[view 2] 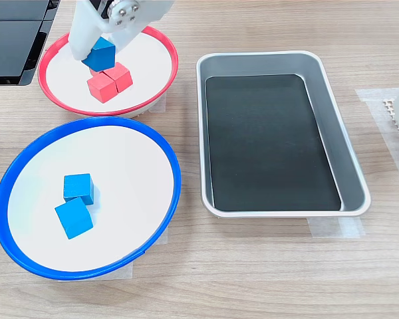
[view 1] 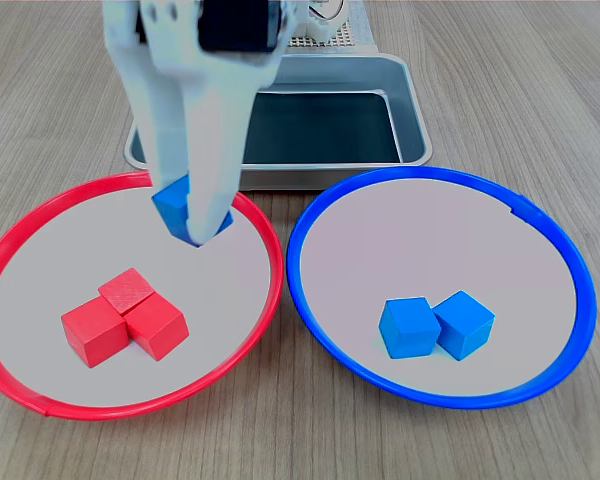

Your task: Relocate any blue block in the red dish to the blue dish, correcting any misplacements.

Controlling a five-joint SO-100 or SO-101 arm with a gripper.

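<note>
claw (view 1: pixel 192 215): white, clamped on the small bright blue cube (view 1: pixel 175 205), above the red-rimmed round dish (view 1: pixel 40 400)
risk: corner-ish grip, cube might slip before reaching the blue-rimmed round dish (view 1: pixel 570 260)

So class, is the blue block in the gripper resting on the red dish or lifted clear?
Lifted clear. The gripper holds the blue block above the red dish.

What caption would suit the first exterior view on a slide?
Gripper lifts a blue block above the red dish, three red blocks below; blue dish holds two.
</note>
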